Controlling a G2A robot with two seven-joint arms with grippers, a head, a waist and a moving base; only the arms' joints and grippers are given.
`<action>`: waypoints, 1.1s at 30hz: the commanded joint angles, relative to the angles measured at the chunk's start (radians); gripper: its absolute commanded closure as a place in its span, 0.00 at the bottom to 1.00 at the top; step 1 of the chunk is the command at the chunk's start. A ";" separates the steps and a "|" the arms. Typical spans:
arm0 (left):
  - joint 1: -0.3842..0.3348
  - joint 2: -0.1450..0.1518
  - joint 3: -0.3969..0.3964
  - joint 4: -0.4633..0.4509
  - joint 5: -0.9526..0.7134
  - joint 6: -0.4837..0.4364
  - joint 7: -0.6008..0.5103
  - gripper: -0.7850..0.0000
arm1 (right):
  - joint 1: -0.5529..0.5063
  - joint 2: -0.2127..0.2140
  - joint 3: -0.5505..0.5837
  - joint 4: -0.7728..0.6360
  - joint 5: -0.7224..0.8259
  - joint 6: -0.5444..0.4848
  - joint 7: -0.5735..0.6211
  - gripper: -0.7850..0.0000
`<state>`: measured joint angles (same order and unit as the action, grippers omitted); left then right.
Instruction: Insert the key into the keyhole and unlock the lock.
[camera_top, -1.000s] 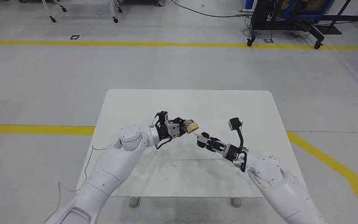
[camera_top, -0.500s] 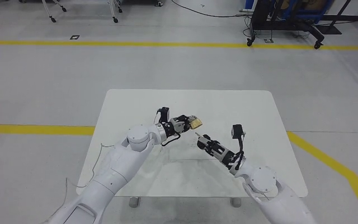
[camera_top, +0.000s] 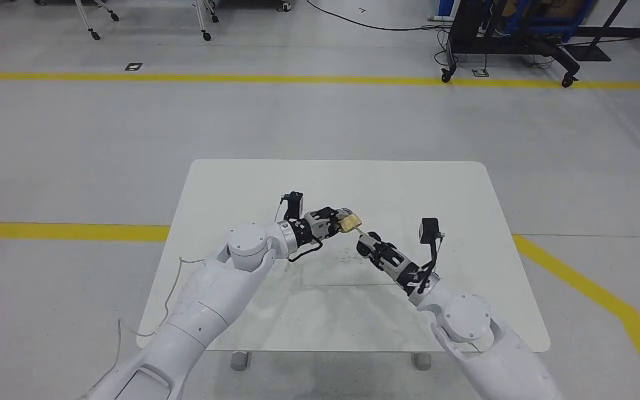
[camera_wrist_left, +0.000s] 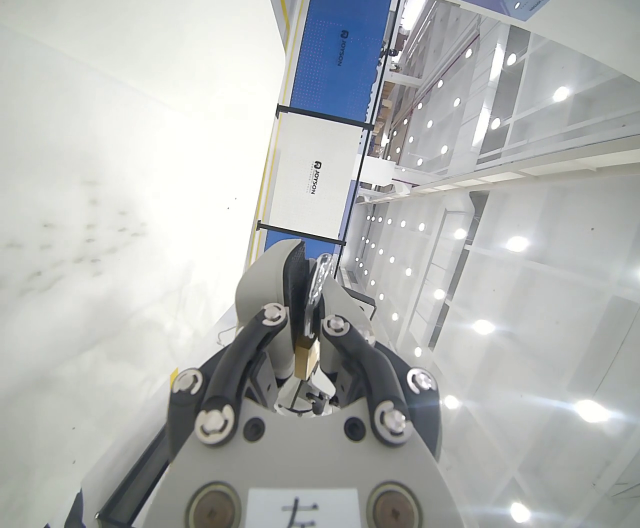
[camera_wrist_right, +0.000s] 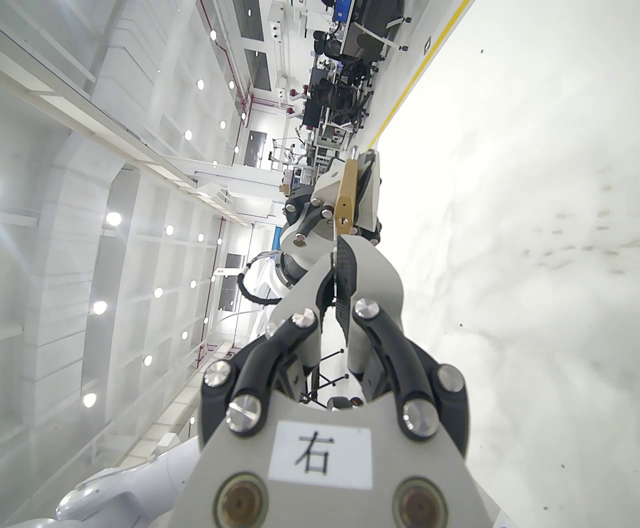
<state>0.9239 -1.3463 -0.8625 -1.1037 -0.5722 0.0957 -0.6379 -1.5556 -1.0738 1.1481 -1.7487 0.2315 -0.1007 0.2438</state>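
Right gripper (camera_top: 369, 241), pinching key (camera_wrist_right: 333, 250): closed in to lock's (camera_top: 346, 221) 4 o'clock. Left gripper (camera_top: 334, 223) clamps lock. Insertion likely imminent.

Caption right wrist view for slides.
Right hand holds key at the end of the brass lock gripped by left hand.

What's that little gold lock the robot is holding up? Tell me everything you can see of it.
The padlock is small, with a flat brass-looking body and a silvery shackle. It is off the table, clamped between the left end effector's fingers. The thin blade of the key, held by the right end effector, reaches its bottom end; whether it is inside is unclear.
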 joint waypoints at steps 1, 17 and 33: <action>0.001 -0.001 -0.001 -0.003 0.006 0.003 0.001 1.00 | 0.000 -0.002 -0.001 0.000 0.000 0.010 -0.004 1.00; 0.011 -0.007 -0.014 -0.012 0.041 0.008 0.004 1.00 | -0.013 -0.013 0.012 0.004 0.003 0.015 0.003 1.00; 0.012 -0.013 -0.013 -0.019 0.088 0.000 -0.035 1.00 | -0.025 -0.023 0.017 -0.007 -0.026 0.018 -0.005 1.00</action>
<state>0.9357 -1.3585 -0.8757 -1.1221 -0.4867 0.0957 -0.6698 -1.5789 -1.0967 1.1655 -1.7528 0.2091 -0.0829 0.2384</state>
